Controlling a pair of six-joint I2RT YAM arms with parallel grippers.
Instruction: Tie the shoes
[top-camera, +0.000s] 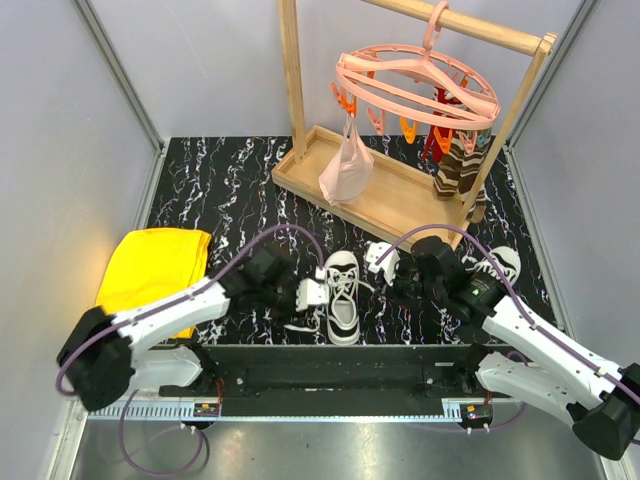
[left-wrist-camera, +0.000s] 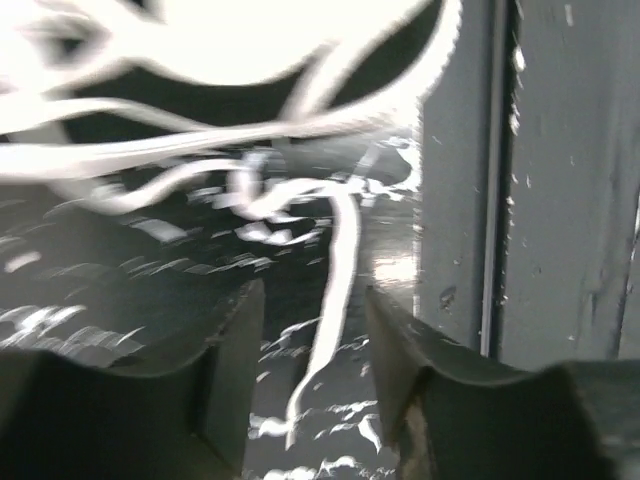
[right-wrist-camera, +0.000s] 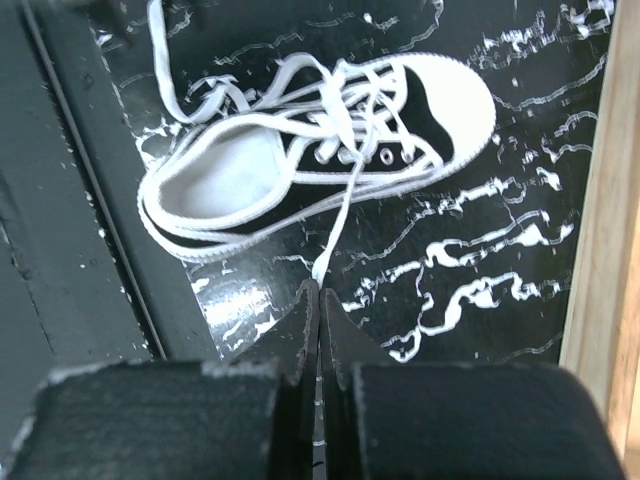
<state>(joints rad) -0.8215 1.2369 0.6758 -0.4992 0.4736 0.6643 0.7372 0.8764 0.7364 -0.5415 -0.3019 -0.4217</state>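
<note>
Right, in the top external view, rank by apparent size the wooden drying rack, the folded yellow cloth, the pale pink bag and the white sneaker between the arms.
1. wooden drying rack
2. folded yellow cloth
3. pale pink bag and white sneaker look alike: unranked.

Left arm (top-camera: 170, 315) comes in from lower left of the top view, stretched low toward centre. Left gripper (left-wrist-camera: 312, 300): fingers apart, clear gap. Right arm (top-camera: 530, 340) comes in from lower right, elbow bent, wrist at centre. Right gripper (right-wrist-camera: 320, 300): fingers pressed together, pinching lace end (right-wrist-camera: 337, 225) at the tips.
</note>
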